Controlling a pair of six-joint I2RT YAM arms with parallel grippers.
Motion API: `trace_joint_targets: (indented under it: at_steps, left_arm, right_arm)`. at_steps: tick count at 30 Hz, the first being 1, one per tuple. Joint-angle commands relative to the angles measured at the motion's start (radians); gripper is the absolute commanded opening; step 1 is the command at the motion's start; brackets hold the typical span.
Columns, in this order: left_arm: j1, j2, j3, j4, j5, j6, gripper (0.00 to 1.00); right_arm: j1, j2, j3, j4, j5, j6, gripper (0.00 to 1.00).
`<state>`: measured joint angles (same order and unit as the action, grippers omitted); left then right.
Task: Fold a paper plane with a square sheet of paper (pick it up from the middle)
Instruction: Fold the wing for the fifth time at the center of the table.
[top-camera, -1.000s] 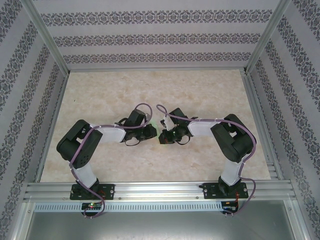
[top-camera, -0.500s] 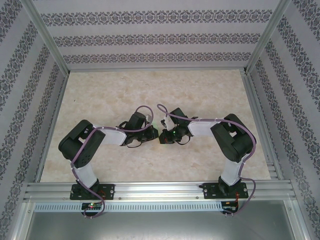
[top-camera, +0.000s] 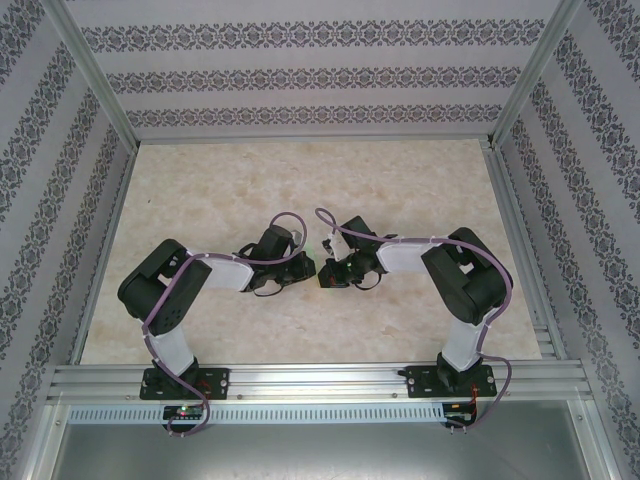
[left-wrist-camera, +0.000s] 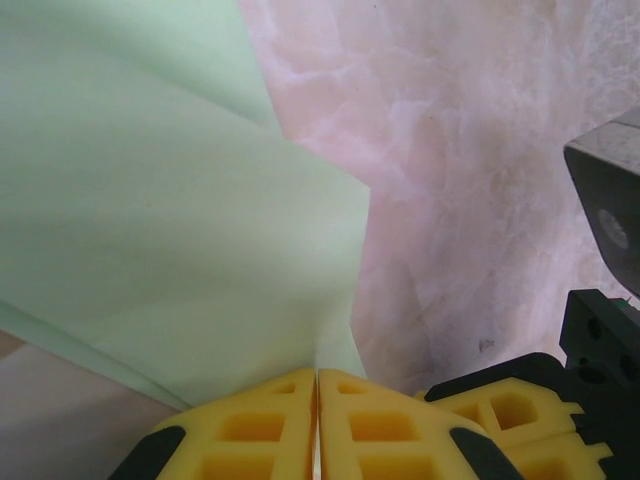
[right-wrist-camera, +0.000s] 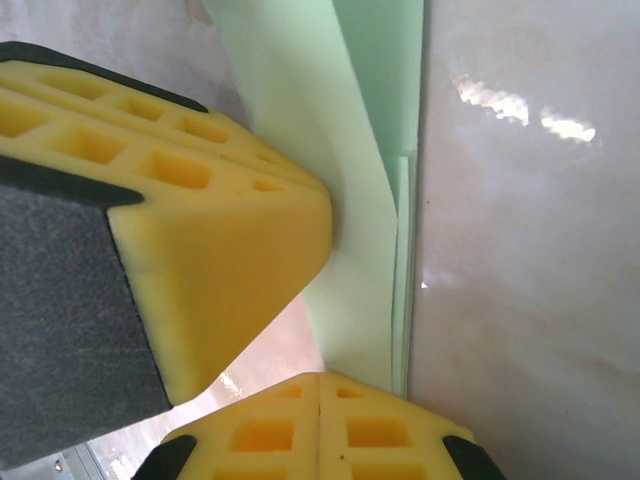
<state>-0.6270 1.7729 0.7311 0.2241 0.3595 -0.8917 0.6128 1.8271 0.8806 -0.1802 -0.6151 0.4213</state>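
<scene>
The pale-green sheet of paper (left-wrist-camera: 180, 220) is partly folded, its layers standing up off the marble table. In the left wrist view my left gripper (left-wrist-camera: 317, 378) is shut on the paper's lower edge, yellow pads pressed together. The right wrist view shows folded layers of the paper (right-wrist-camera: 365, 200) running down into my right gripper (right-wrist-camera: 320, 380), which is shut on it. The left gripper's fingers (right-wrist-camera: 220, 230) sit close at upper left there. From above, the left gripper (top-camera: 310, 268) and the right gripper (top-camera: 326, 274) meet tip to tip at mid-table.
Marble tabletop (top-camera: 300, 180) lies free behind and to both sides of the arms. Patterned walls and aluminium posts (top-camera: 95, 75) enclose it. The right gripper's fingers (left-wrist-camera: 500, 410) and black body (left-wrist-camera: 610, 220) crowd the lower right of the left wrist view.
The left arm has come down slightly, its gripper still beside the right gripper, and its jaws have closed a little more. The right arm has barely moved.
</scene>
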Motion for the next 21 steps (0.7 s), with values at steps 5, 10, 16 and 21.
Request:
trace_joint_targets:
  at_steps: [5, 10, 16, 21]
  left_arm:
    - [0.093, 0.002, 0.029, -0.143, -0.118, 0.043, 0.11]
    - [0.141, 0.024, 0.055, -0.173, -0.119, 0.063, 0.11]
    - [0.199, 0.04, 0.082, -0.2, -0.122, 0.096, 0.11]
    - [0.231, 0.042, 0.091, -0.222, -0.138, 0.109, 0.11]
  right_arm:
    - [-0.013, 0.036, -0.065, -0.087, 0.074, -0.019, 0.04]
    - [-0.015, 0.041, -0.074, -0.084, 0.074, -0.021, 0.04]
    - [-0.015, 0.044, -0.072, -0.086, 0.073, -0.024, 0.04]
    - [-0.015, 0.046, -0.071, -0.087, 0.075, -0.024, 0.04]
